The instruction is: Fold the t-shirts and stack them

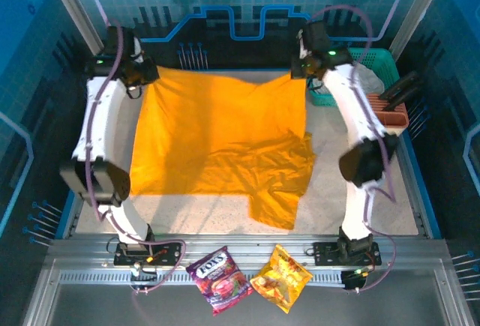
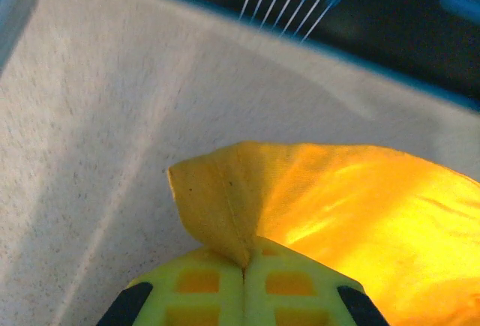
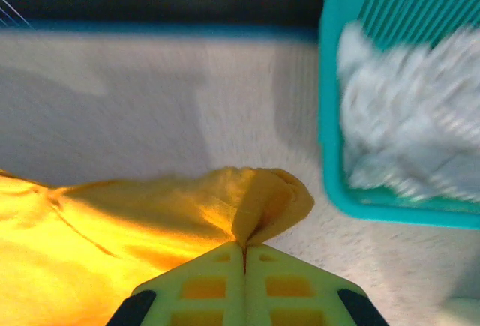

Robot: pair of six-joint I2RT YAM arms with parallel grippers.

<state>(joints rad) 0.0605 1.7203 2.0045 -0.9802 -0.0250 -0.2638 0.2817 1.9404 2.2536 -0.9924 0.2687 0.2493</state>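
Left hand (image 2: pixel 244 266): together, clamped on the far-left corner of the orange t-shirt (image 1: pixel 217 142). A fold of hem stands up out of the pinch line.
Right hand (image 3: pixel 244 249): together too, clamped on the far-right corner, with the cloth bunched just above the tips.
Both sit at the far side of the desk (image 1: pixel 326 206), and the right hand is just beside the teal basket (image 1: pixel 386 60).
The shirt lies spread on the desk between the arms, its far edge running from one hand to the other. The near part is wrinkled and a flap hangs out toward the near right.
The whitish-grey t-shirt (image 3: pixel 405 116) is crumpled inside the basket, far right.
The purple snack packet (image 1: pixel 219 277) and orange snack packet (image 1: pixel 280 277) lie side by side near the metal rail (image 1: pixel 240 255) at the near edge, off the desk.
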